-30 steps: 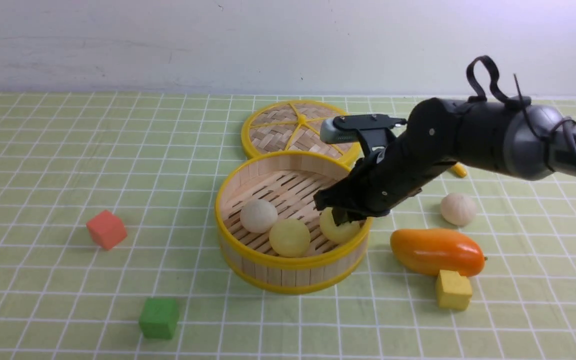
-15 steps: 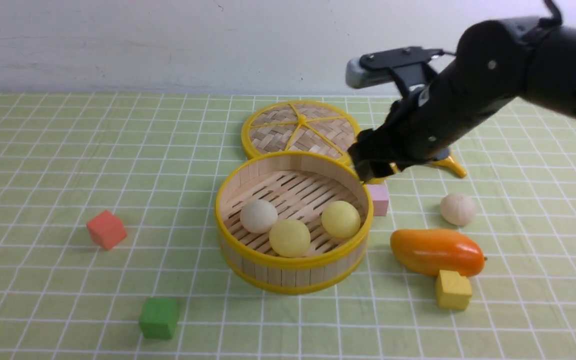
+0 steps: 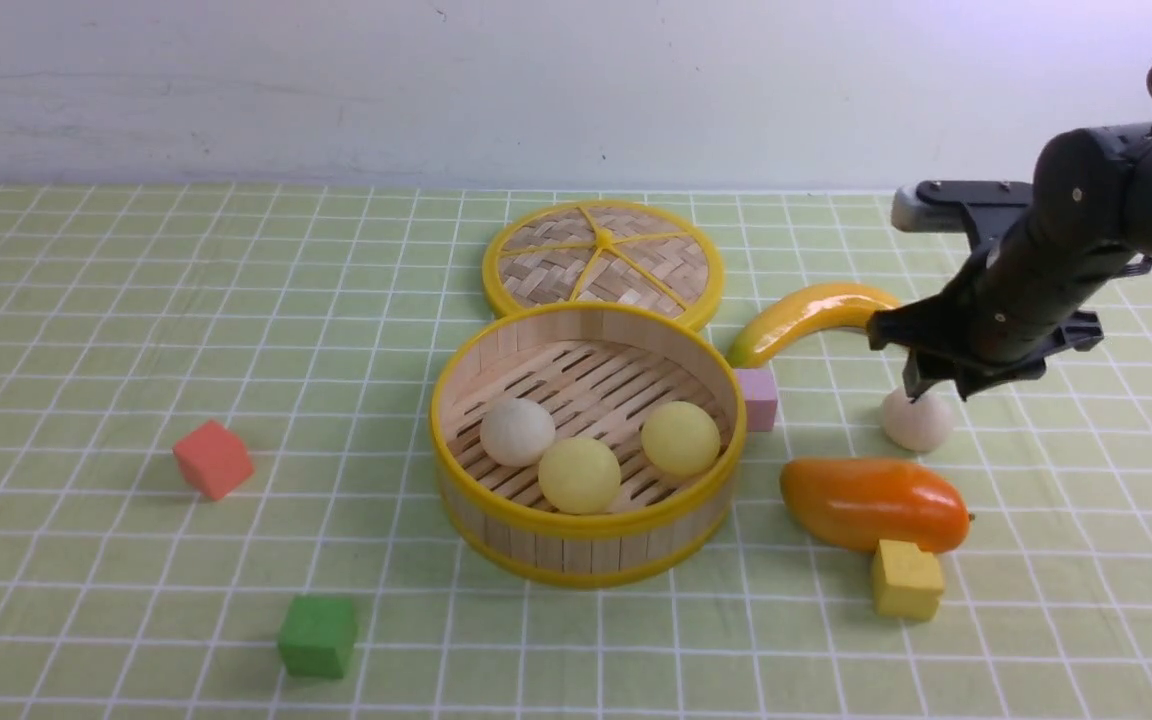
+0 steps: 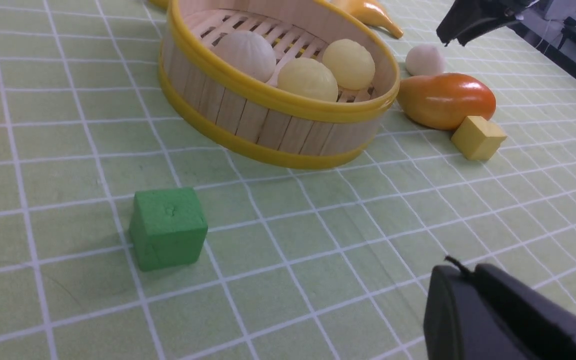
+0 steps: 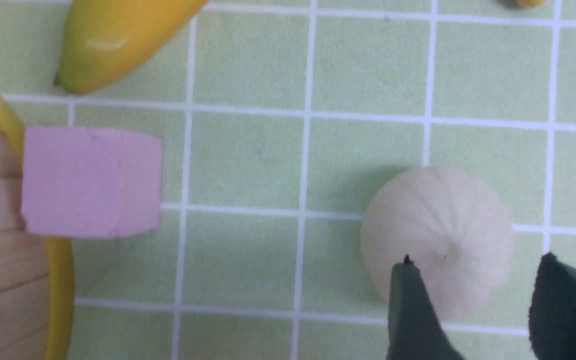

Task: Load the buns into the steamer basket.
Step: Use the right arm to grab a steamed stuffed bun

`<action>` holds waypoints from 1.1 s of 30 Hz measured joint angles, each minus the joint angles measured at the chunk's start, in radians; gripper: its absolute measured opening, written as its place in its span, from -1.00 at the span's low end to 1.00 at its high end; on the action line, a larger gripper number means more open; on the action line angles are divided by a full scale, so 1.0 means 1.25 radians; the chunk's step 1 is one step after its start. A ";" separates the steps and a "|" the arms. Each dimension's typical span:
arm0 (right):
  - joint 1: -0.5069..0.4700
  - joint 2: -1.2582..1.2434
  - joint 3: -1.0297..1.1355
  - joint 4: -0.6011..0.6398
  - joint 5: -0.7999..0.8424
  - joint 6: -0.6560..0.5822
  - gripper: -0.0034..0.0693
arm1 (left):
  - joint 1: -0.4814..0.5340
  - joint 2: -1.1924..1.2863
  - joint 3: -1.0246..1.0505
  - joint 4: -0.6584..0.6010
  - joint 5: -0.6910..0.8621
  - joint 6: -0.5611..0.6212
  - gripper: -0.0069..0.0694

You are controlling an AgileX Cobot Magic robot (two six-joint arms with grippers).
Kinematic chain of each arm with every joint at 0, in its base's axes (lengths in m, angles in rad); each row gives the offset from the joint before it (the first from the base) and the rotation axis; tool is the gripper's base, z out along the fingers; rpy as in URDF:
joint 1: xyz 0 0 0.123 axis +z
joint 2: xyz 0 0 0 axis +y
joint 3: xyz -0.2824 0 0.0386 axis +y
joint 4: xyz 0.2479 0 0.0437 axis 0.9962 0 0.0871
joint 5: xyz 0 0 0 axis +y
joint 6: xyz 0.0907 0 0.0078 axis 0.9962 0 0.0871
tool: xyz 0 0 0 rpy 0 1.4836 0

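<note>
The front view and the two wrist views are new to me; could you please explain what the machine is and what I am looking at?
It is a robot with two arms. The front view looks forward from between them; each wrist view comes from a camera on one arm. On the checked cloth stand a bamboo steamer basket with three buns inside, its lid, a banana, a mango, a red cube, a green cube, a yellow cube and a pink cube. The right arm's fingers hang open over the fourth bun, which lies on the cloth; nothing is held. Of the left arm's fingers only a dark edge shows.
</note>
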 joint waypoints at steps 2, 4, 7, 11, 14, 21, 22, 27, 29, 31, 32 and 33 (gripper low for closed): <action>-0.012 0.016 0.000 0.009 -0.027 -0.004 0.00 | 0.000 0.000 0.000 0.000 0.000 0.000 -0.72; -0.013 0.027 0.000 0.011 -0.037 -0.006 0.00 | 0.000 0.000 0.000 0.000 0.001 0.000 -0.72; -0.013 0.033 0.000 0.018 -0.050 -0.008 0.00 | 0.000 0.000 0.000 0.000 0.001 0.000 -0.72; -0.012 0.034 0.000 0.027 -0.059 -0.020 0.00 | 0.000 0.000 0.000 0.000 0.001 0.000 -0.72; -0.012 0.039 0.000 0.029 -0.076 -0.023 -0.01 | 0.000 0.000 0.000 0.000 0.001 0.000 -0.70; -0.012 0.053 -0.001 0.029 -0.091 -0.027 -0.21 | 0.000 0.000 0.000 0.000 0.001 0.000 -0.69; -0.012 0.056 -0.001 0.029 -0.091 -0.031 -0.29 | 0.000 0.000 0.000 0.000 0.001 0.000 -0.69; -0.012 0.057 -0.001 0.029 -0.090 -0.047 -0.56 | 0.000 0.000 0.000 0.000 0.001 0.000 -0.68; -0.012 0.057 -0.001 0.029 -0.086 -0.061 -0.75 | 0.000 0.000 0.000 0.000 0.001 0.000 -0.67; -0.012 0.057 -0.001 0.029 -0.084 -0.071 -0.84 | 0.000 0.000 0.000 0.000 0.001 0.000 -0.67; -0.012 0.057 -0.001 0.029 -0.080 -0.071 -0.88 | 0.000 0.000 0.000 0.000 0.001 0.000 -0.67; -0.012 0.055 -0.001 0.031 -0.075 -0.079 -0.90 | 0.000 0.000 0.000 0.000 0.001 0.000 -0.67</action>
